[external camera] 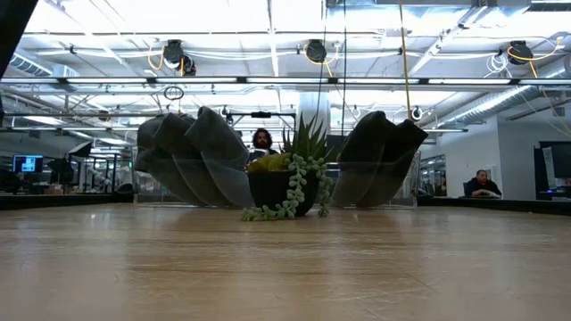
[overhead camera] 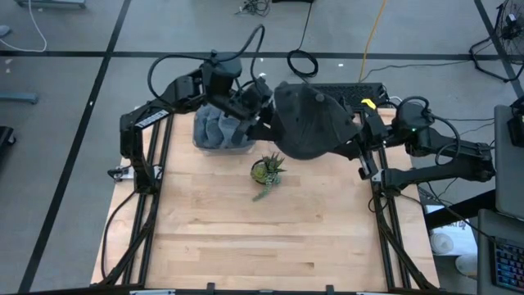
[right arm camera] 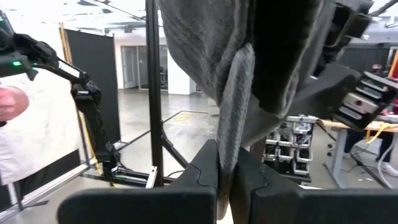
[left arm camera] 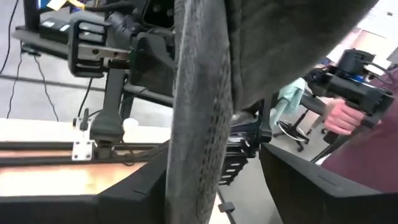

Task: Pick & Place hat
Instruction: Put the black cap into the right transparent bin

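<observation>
Jaws on the right gripper (right arm camera: 227, 177) are pinching shut on a fold of the hat (overhead camera: 315, 121), the grey knit edge running down between the two dark fingers (right arm camera: 199, 177) in the right wrist view. On the other side, the left gripper (left arm camera: 199, 180) is closing on the same hat: a strip of perforated fabric is hanging down between its fingers (left arm camera: 140, 190), though those jaws are only framing it, not yet pressing tight on it.

Seen from above, the hat is hanging in the air as a dark, rounded mass between the two arms, over the far edge of the desk (overhead camera: 270, 246), right of centre. Just left of it, a clear bin (overhead camera: 221, 131) is sitting on the desk with more grey hats piled inside, right under the left arm's wrist. A small potted succulent (overhead camera: 267, 170) is standing on the bare wood nearer the middle, apart from the bin and below the held hat in the high view.

From desk height, the plant (external camera: 285, 183) is showing in front of the bin, with grey folds bulging up on either side of it. Beyond the desk, people are sitting at workstations.
</observation>
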